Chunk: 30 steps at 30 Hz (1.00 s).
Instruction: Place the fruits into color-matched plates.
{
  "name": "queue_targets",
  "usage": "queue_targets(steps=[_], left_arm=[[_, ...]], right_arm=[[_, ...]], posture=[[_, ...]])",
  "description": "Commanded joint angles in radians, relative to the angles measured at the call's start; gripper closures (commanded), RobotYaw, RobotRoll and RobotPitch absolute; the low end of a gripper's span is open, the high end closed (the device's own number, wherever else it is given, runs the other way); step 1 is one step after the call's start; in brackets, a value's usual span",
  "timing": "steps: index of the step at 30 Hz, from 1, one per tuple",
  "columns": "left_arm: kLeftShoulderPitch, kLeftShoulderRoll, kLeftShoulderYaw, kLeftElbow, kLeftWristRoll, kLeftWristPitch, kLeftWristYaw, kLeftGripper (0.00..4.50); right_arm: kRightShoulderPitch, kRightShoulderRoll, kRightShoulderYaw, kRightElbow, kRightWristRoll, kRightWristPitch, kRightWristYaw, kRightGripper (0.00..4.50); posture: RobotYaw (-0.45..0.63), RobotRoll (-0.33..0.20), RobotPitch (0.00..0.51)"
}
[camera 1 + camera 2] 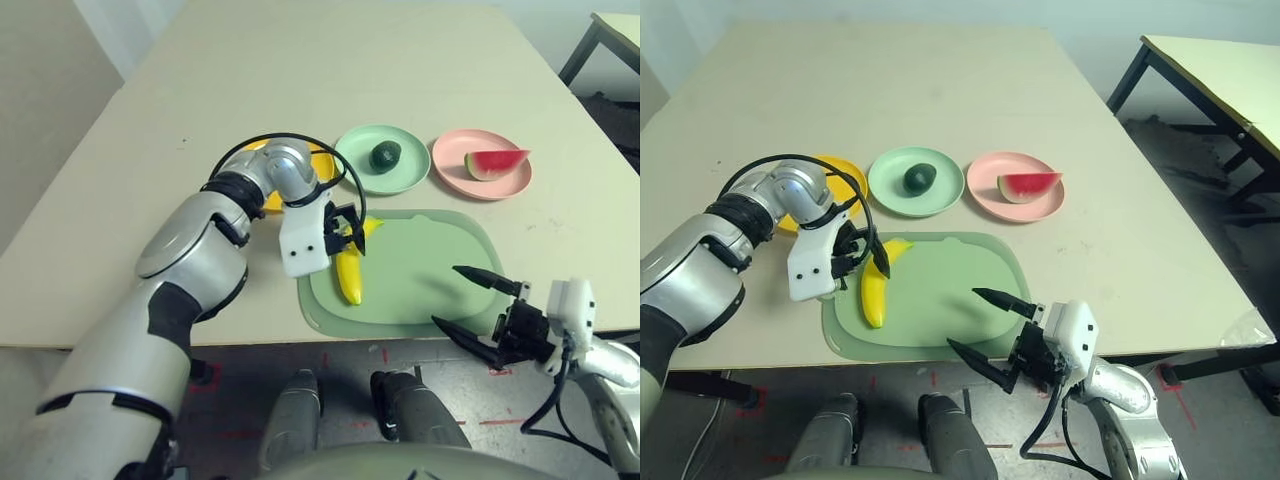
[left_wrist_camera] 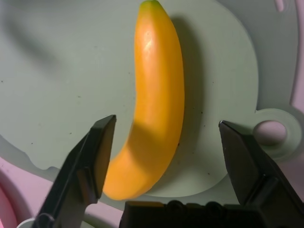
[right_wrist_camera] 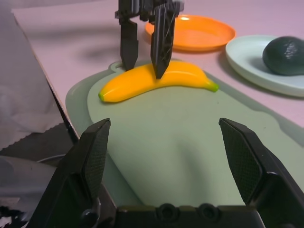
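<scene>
Progress, head views: avocado (image 1: pixel 386 155) sits in the mint green plate (image 1: pixel 355 150) and watermelon wedge (image 1: pixel 494 163) in the pink plate (image 1: pixel 449 165), so two of three fruits look placed; banana (image 1: pixel 875 285) lies on the light-green mat (image 1: pixel 940 300) near the counter's (image 1: pixel 300 60) front edge, and the yellow plate (image 1: pixel 847 176) behind the left arm holds no fruit, as far as its visible part shows.
Left arm, head views: bent across the mat's left side, left tool (image 1: pixel 342 230) pointing steeply down over the banana's far end.
Right arm, head views: low at the counter's front edge, right tool (image 1: pixel 988 330) level, fingers spread wide, empty, well apart from the banana.
Left wrist view: fingers (image 2: pixel 97 156) stand apart on either side of the banana's thick end, gripping nothing.
Right wrist view: own fingers (image 3: pixel 95 152) wide open; beyond them the left tool's tips straddle the banana, one tip crossing in front of it.
Remaining, as a judgement: close on the banana and carry it to the yellow plate.
</scene>
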Motion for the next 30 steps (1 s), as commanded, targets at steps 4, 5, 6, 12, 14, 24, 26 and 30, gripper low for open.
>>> queue_targets(steps=[4,5,6,12,14,24,26,30], left_arm=[[0.022,-0.036,0.005,0.033,0.158,0.029,0.118,2.48],[0.019,-0.036,0.006,0.037,0.176,0.032,0.132,2.79],[0.017,-0.035,0.007,0.04,0.19,0.033,0.144,2.97],[0.0,-0.023,0.02,0.057,0.219,0.024,0.171,2.97],[-0.007,-0.014,0.047,0.063,0.178,0.032,0.15,2.97],[0.013,0.113,0.412,0.066,-0.116,0.382,0.0,2.97],[0.018,0.153,0.447,0.067,-0.096,0.426,0.051,2.97],[0.025,0.221,0.473,0.071,-0.025,0.476,0.172,2.97]], right_arm=[[0.016,-0.01,0.0,-0.026,0.0,0.005,-0.015,0.0],[0.015,-0.011,0.0,-0.027,0.001,0.007,-0.016,0.0],[0.014,-0.012,0.0,-0.03,0.002,0.009,-0.018,0.0],[0.008,-0.019,0.004,-0.03,0.005,0.015,-0.016,0.0],[0.007,-0.02,0.004,-0.029,0.006,0.015,-0.015,0.0],[-0.01,0.049,-0.077,-0.012,0.032,0.039,-0.165,0.0],[-0.009,0.071,-0.106,-0.01,0.038,0.044,-0.209,0.0],[0.008,0.089,-0.131,-0.019,0.045,0.047,-0.238,0.0]], posture=[[-0.19,0.0,0.152],[-0.19,0.0,0.152],[-0.19,0.0,0.152],[-0.18,0.0,0.153],[-0.18,0.0,0.152],[-0.16,0.0,0.149],[-0.15,0.0,0.15],[-0.15,0.0,0.149]])
